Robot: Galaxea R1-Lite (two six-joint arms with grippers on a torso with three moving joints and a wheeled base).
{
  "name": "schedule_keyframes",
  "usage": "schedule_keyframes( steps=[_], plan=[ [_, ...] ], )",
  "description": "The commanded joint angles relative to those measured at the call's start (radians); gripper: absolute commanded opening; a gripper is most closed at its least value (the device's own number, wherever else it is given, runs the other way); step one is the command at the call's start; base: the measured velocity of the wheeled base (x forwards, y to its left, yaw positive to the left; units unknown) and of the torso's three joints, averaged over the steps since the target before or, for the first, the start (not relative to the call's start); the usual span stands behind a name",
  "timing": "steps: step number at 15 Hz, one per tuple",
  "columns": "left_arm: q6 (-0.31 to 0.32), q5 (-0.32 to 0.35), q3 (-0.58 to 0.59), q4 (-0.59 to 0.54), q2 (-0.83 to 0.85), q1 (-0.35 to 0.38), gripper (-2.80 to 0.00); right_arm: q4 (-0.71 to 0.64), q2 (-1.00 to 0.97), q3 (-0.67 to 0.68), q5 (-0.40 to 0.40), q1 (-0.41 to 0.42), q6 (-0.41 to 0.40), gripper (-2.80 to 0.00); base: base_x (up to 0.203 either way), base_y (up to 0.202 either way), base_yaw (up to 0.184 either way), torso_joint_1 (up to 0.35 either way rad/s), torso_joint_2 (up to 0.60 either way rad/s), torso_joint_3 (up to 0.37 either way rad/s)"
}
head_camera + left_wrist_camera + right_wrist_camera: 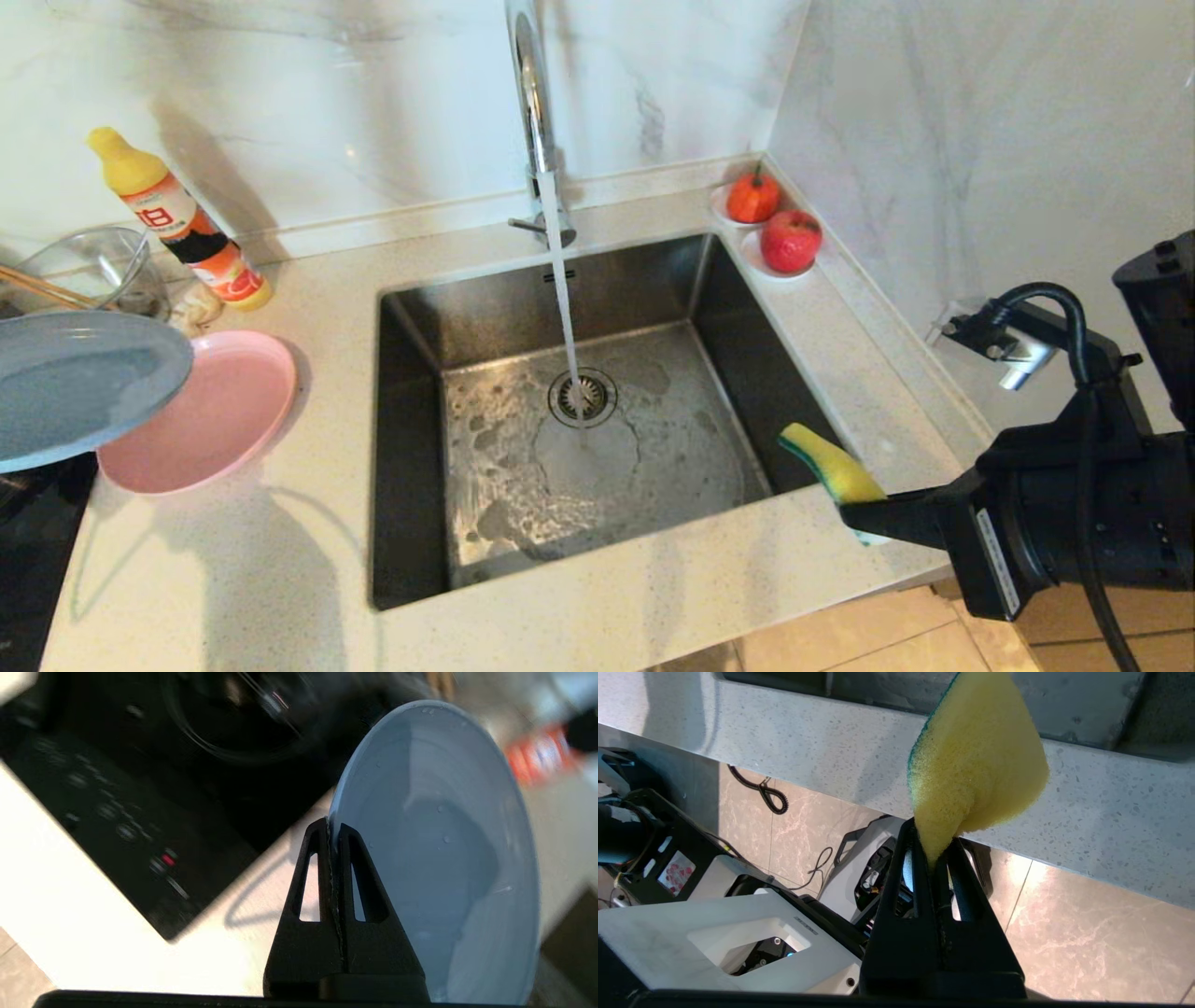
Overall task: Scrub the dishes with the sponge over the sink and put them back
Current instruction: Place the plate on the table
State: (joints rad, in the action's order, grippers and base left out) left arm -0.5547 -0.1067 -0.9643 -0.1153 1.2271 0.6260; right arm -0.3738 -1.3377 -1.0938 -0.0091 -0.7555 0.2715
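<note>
The light blue plate (75,383) hangs in the air at the far left, overlapping the pink plate (210,411) that lies on the counter. My left gripper (332,828) is shut on the blue plate's (444,849) rim; in the head view that gripper is out of frame. My right gripper (854,511) is shut on the yellow sponge (831,462) with its green face, held over the counter at the sink's (425,392) right front corner. In the right wrist view the sponge (976,765) sticks out of the gripper (934,842). Water runs from the faucet (530,84) onto the drain (582,397).
A detergent bottle (182,224) and a clear glass bowl (89,266) stand at the back left. Two fruits on white saucers (775,229) sit at the sink's back right corner. A black cooktop (117,812) lies left of the plates. The wall rises close on the right.
</note>
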Motion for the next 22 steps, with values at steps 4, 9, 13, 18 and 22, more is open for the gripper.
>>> schedule_keyframes(
  steps=[4, 9, 13, 18, 22],
  plan=[
    [0.004, 0.061, -0.078, -0.001, 0.118, 0.184, -2.80, -0.002, -0.025, -0.011, 0.026, 0.032, -0.002, -2.80, 0.000, 0.000, 0.000, 0.000, 0.00, 0.000],
    [0.005, 0.158, -0.076, 0.053, 0.288, 0.327, -2.80, -0.001, -0.051, -0.017, 0.032, 0.038, -0.003, -2.80, 0.000, 0.000, 0.000, 0.000, 0.00, 0.000],
    [0.021, 0.206, -0.076, 0.106, 0.372, 0.392, -2.80, 0.058, -0.078, -0.016, 0.034, 0.042, -0.005, -2.80, 0.000, 0.000, 0.000, 0.000, 0.00, 0.000],
    [0.028, 0.360, -0.067, 0.121, 0.381, 0.436, -2.80, 0.051, -0.075, -0.024, 0.034, 0.045, -0.011, -2.80, 0.000, 0.000, 0.000, 0.000, 0.00, 0.000],
    [0.022, 0.409, -0.075, 0.114, 0.322, 0.476, -2.80, 0.050, -0.072, -0.021, 0.034, 0.050, -0.011, -2.80, 0.000, 0.000, 0.000, 0.000, 0.00, 0.000]
  ],
)
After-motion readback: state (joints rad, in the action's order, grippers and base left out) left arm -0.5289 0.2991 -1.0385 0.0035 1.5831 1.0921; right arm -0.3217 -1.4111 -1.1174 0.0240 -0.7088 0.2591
